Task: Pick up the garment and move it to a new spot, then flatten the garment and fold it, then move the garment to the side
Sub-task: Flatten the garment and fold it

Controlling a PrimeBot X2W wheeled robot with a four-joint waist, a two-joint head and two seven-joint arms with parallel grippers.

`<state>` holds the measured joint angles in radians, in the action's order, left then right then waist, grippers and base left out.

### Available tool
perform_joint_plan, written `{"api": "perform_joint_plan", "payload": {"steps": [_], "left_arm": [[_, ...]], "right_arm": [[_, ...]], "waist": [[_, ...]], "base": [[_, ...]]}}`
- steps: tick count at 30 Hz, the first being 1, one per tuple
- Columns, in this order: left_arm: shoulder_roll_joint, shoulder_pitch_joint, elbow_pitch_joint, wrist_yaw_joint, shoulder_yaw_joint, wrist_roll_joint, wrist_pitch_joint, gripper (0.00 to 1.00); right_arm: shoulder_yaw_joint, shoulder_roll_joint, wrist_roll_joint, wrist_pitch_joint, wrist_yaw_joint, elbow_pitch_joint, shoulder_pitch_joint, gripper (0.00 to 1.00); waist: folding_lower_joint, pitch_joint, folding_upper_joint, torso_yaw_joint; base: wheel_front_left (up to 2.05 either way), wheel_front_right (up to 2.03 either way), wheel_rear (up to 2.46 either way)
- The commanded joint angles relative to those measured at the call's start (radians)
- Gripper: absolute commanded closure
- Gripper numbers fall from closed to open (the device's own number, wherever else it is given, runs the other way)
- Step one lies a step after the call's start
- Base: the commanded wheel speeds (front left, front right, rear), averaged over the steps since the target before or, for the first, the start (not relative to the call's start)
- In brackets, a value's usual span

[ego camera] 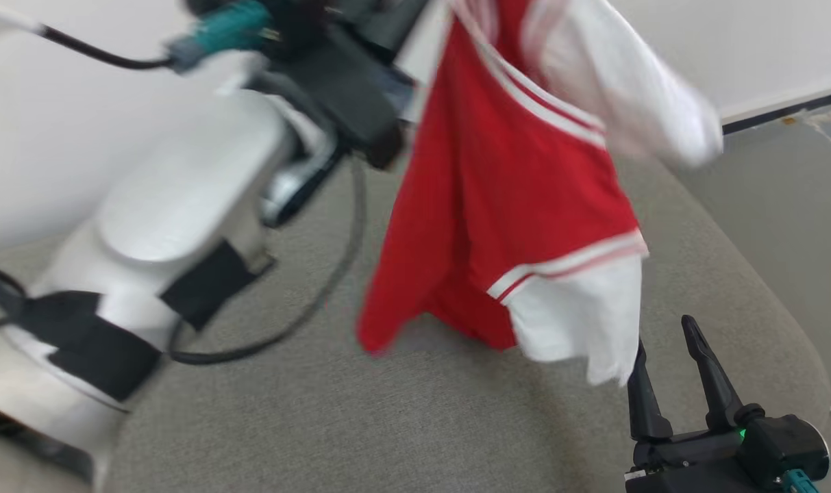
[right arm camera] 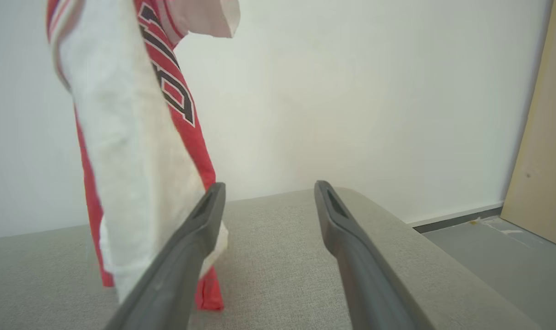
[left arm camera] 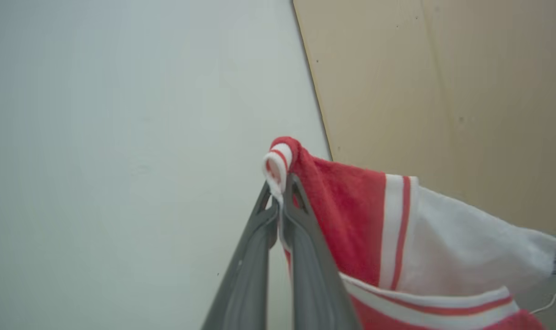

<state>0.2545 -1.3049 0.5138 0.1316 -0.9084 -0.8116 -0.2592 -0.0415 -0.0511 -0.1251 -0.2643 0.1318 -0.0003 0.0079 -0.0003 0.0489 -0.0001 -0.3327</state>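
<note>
Garment (ego camera: 497,205) being dangled by left end effector (left arm camera: 281,195) clamped on its trim, prob so it unfurls; right end effector (ego camera: 664,335) being held apart.

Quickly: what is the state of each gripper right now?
Left gripper: shut on the garment.
Right gripper: open, holding nothing.

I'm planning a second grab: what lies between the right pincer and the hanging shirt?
Nothing: in the head view the shirt hangs with its white sleeve right beside the open right pincer, over bare grey cushion.
</note>
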Motion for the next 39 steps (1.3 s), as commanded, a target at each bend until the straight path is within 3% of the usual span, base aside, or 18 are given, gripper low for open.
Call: {"api": "perform_joint_plan", "payload": {"steps": [1, 9, 12, 18, 19, 20, 21, 22, 23, 30, 33, 39], "left_arm": [[0.032, 0.012, 0.031, -0.002, 0.002, -0.008, -0.004, 1.00], [0.218, 0.189, 0.186, -0.002, 0.023, -0.057, -0.006, 1.00], [0.284, 0.245, 0.223, -0.002, 0.044, -0.024, -0.006, 1.00], [0.336, 0.335, 0.238, -0.094, 0.180, 0.069, -0.006, 1.00], [0.342, 0.350, 0.235, -0.105, 0.198, 0.087, -0.006, 0.87], [0.340, 0.367, 0.235, -0.111, 0.212, 0.096, -0.006, 0.55], [0.335, 0.385, 0.240, -0.111, 0.225, 0.102, -0.006, 0.10], [0.335, 0.385, 0.240, -0.111, 0.225, 0.102, -0.006, 0.10], [0.334, 0.398, 0.245, -0.112, 0.235, 0.113, -0.006, 0.00], [0.336, 0.476, 0.184, -0.194, 0.357, 0.187, -0.006, 0.00], [0.331, 0.541, 0.082, -0.218, 0.421, 0.227, -0.006, 0.00], [0.269, 0.742, -0.149, -0.241, 0.508, 0.298, -0.005, 0.00]], "right_arm": [[0.003, 0.001, -0.008, -0.001, -0.002, -0.004, 0.001, 0.00], [0.034, 0.001, -0.014, -0.001, -0.002, -0.017, 0.000, 0.00], [0.038, 0.001, -0.007, -0.001, -0.002, -0.019, -0.009, 0.00], [0.032, 0.001, -0.003, -0.001, -0.002, -0.023, -0.029, 0.00], [0.029, 0.001, -0.003, -0.001, -0.002, -0.023, -0.031, 0.00], [0.027, 0.001, -0.003, -0.001, -0.002, -0.023, -0.032, 0.00], [0.025, 0.001, -0.003, -0.001, -0.002, -0.022, -0.033, 0.00], [0.025, 0.001, -0.003, -0.001, -0.002, -0.022, -0.033, 0.00], [0.026, 0.000, -0.003, -0.001, -0.002, -0.022, -0.033, 0.00], [0.021, 0.001, -0.003, -0.001, -0.002, -0.013, -0.030, 0.00], [0.018, 0.001, -0.004, -0.001, -0.002, -0.008, -0.024, 0.00], [-0.002, 0.001, -0.015, -0.001, -0.002, 0.031, -0.020, 0.00]], "waist": [[0.0003, 0.004, 0.0001, -0.019], [0.0003, 0.042, 0.0001, -0.008], [0.0003, 0.058, 0.0001, 0.009], [0.0003, 0.084, 0.0001, 0.045], [0.0003, 0.086, 0.0001, 0.050], [0.0003, 0.088, 0.0001, 0.055], [0.0003, 0.089, 0.0001, 0.059], [0.0003, 0.089, 0.0001, 0.059], [0.0003, 0.089, 0.0001, 0.064], [0.0003, 0.081, 0.0001, 0.094], [0.0003, 0.074, 0.0001, 0.108], [0.0003, 0.061, 0.0001, 0.147]], "base": [[0.00, 0.00, 0.00], [0.00, 0.00, 0.00], [0.00, 0.00, 0.00], [0.00, 0.00, 0.00], [0.00, 0.00, 0.00], [0.00, 0.00, 0.00], [0.00, 0.00, 0.00], [0.00, 0.00, 0.00], [0.00, 0.00, 0.00], [0.00, 0.00, 0.00], [0.00, 0.00, 0.00], [0.00, 0.00, 0.00]]}}
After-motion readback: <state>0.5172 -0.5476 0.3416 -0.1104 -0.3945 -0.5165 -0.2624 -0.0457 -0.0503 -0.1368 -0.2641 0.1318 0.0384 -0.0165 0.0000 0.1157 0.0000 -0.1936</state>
